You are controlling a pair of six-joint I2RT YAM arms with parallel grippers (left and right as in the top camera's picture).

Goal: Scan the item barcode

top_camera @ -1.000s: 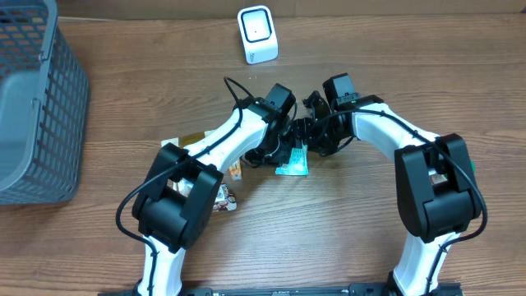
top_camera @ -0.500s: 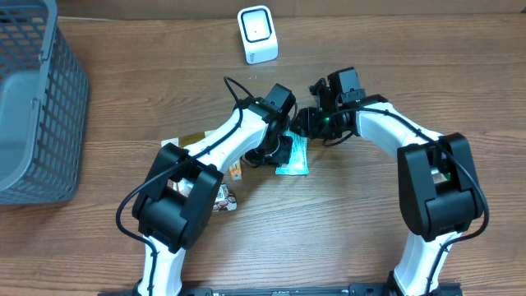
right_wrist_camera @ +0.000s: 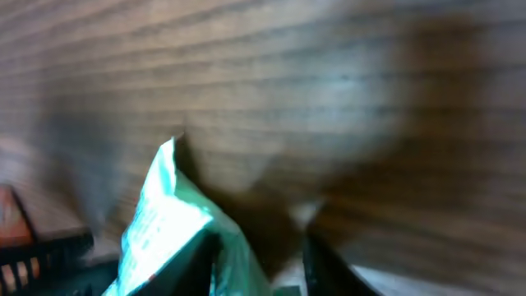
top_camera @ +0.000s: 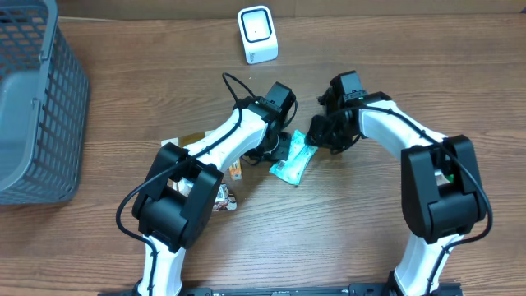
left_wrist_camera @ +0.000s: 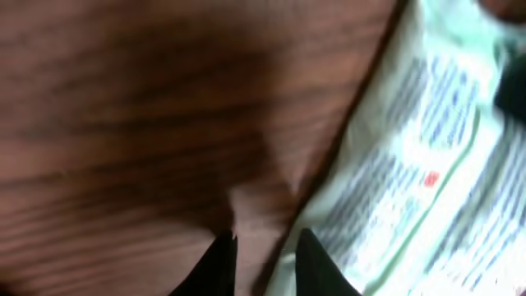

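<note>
- Two arms are met over the middle of the counter [top_camera: 123,57], with the green-and-white packet [top_camera: 292,162] lying slantwise between them
- The right gripper [right_wrist_camera: 261,265] is set over the packet's upper end. In the right wrist view a corner of the wrapper sits between the jaws, but whether they have closed firmly on it cannot be told
- The left gripper [left_wrist_camera: 265,265] is set at the packet's long edge. A narrow gap is seen between its jaws, with the printed wrapper just beside one tip. Whether that edge is nipped cannot be told
- The arrangement is judged to be a hand-over or a turning of the packet, so that its printed face can be presented
- The scanner [top_camera: 257,34] stands upright at the far edge, well apart from the packet. No obstacle is seen on the bare wood between them
- A grey mesh basket [top_camera: 70,107] stands at the far left, clear of the work
- Several small snack packets [top_camera: 226,198] are partly hidden under the left arm
- Both wrist views are blurred, and no barcode can be made out
</note>
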